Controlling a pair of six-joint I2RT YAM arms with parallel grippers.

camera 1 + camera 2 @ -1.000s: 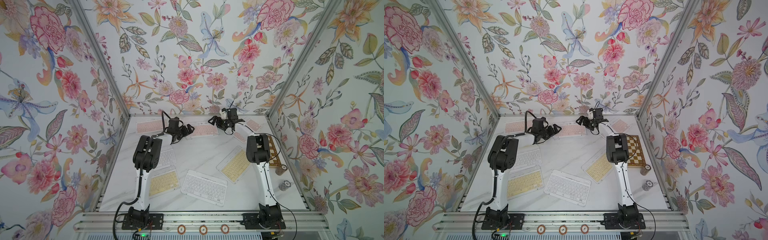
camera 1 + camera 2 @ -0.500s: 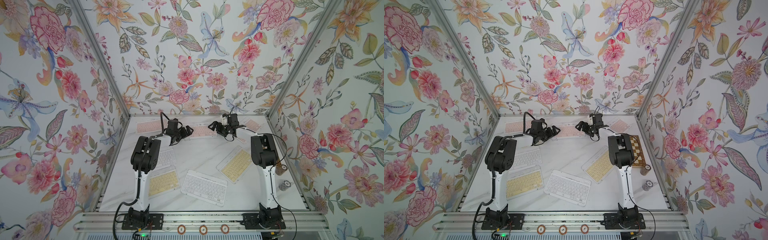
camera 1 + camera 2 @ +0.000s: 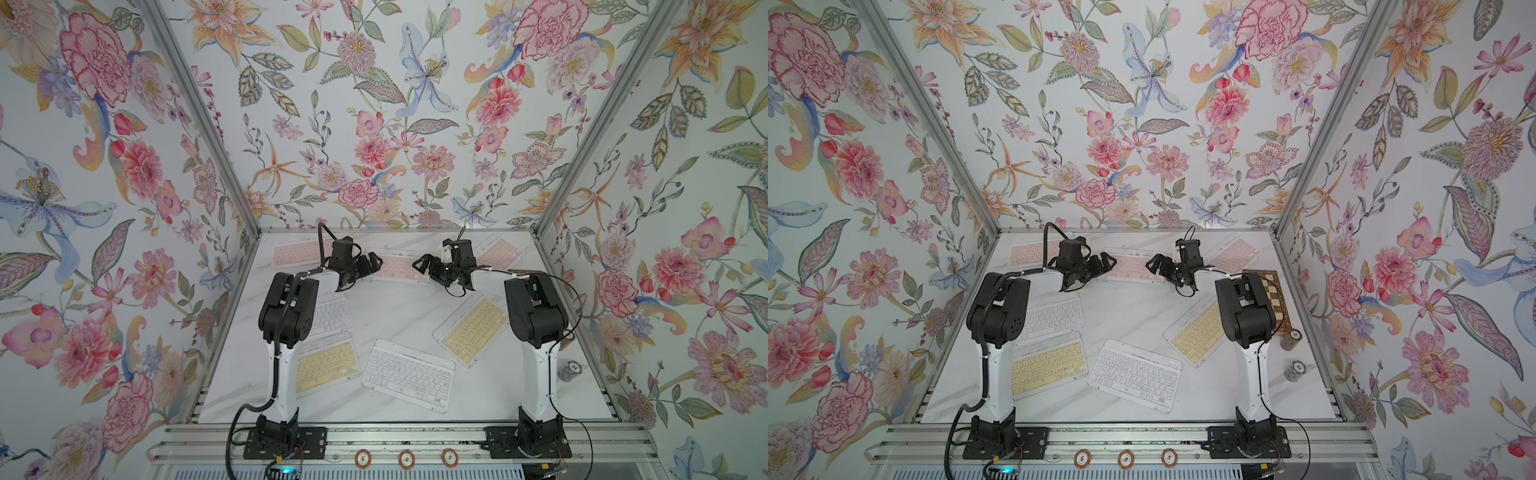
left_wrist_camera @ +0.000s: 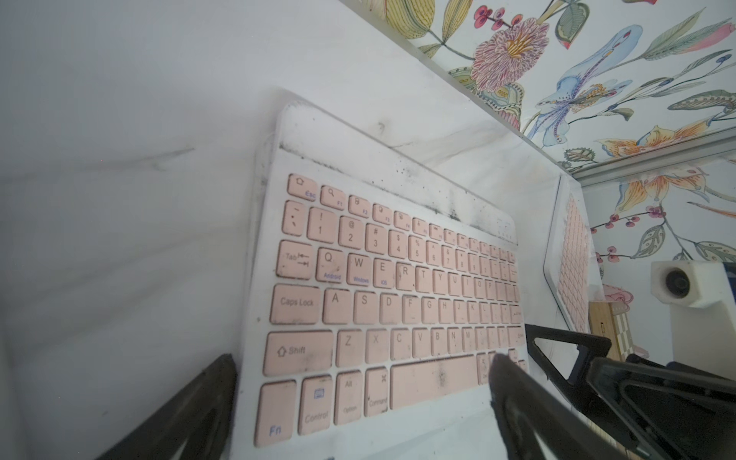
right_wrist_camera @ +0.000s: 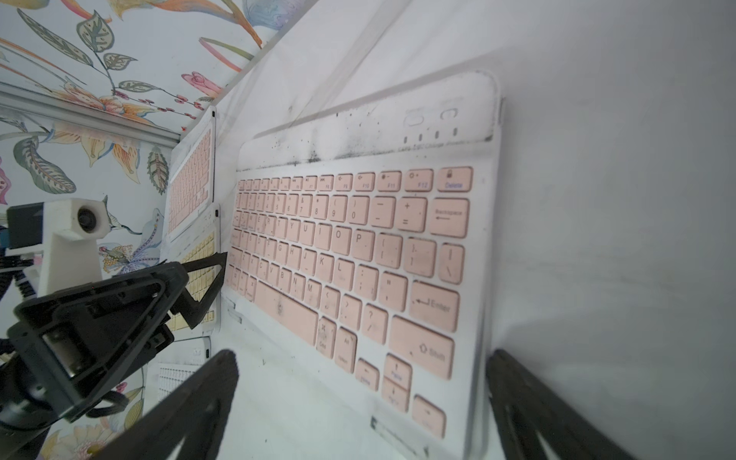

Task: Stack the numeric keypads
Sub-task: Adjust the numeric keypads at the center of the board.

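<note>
Top views show the left tool (image 3: 371, 262) much where it was a second ago, parked at the left end of the middle pink keypad (image 3: 397, 269) at the back of the worktop (image 3: 399, 307); it gapes wide and holds nothing. Further right, the right tool (image 3: 420, 266) is now nearer the centre than a second ago, at that keypad's right end, spread as wide as it goes and likewise empty. Both tools now bracket one keypad, which lies flat, and I judge a two-sided pickup is being set up; no stack exists yet, the other keypads (image 3: 409, 376) lying singly about the worktop as far as these views show.

Left wrist view adds what the top views hide: smudged keys and its own fingers (image 4: 215, 382) straddling the keypad's Esc-to-Fn end, though whether they touch it I cannot tell; it also catches the chessboard (image 4: 605, 338) edge past the right tool. Right wrist view shows the opposite end, Delete down to the arrow keys, lying between its own fingers (image 5: 506, 378), with a yellow keypad (image 5: 201, 249) behind the left tool.
</note>
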